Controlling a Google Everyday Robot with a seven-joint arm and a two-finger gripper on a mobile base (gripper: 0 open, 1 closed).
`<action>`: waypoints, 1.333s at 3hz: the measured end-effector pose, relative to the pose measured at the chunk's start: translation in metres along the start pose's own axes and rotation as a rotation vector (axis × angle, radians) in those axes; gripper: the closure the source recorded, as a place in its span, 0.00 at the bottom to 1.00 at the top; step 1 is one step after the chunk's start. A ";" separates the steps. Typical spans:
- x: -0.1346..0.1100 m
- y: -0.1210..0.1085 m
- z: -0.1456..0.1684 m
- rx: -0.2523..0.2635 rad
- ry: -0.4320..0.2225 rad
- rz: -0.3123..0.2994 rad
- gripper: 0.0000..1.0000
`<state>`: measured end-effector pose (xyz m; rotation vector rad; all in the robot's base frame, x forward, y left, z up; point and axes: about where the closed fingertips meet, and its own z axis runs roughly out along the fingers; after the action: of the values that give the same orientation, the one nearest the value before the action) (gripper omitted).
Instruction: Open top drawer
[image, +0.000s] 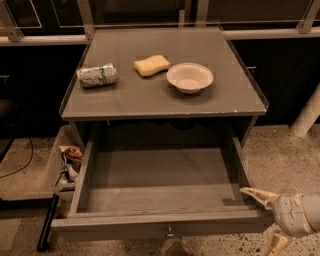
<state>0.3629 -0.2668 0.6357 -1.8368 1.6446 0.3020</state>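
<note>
The top drawer (160, 172) stands pulled far out from under the grey table top. Its plain grey inside is empty, and its front panel carries a small round metal knob (170, 232) at the bottom middle. My gripper (265, 220) is at the lower right, just outside the drawer's front right corner. It is open and holds nothing. One pale fingertip (252, 193) lies by the drawer's right wall, and the other points down toward the floor.
On the table top (165, 97) lie a crushed can (97, 75), a yellow sponge (152, 65) and a white bowl (189, 77). A clear bin (55, 165) with wrappers hangs at the left. A white pole (307, 117) stands at the right, on speckled floor.
</note>
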 end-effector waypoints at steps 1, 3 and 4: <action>-0.020 -0.018 0.001 -0.009 0.017 -0.056 0.00; -0.105 -0.074 -0.010 -0.040 0.090 -0.262 0.00; -0.133 -0.105 -0.025 -0.034 0.119 -0.312 0.00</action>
<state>0.4314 -0.1745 0.7621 -2.1358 1.4057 0.0868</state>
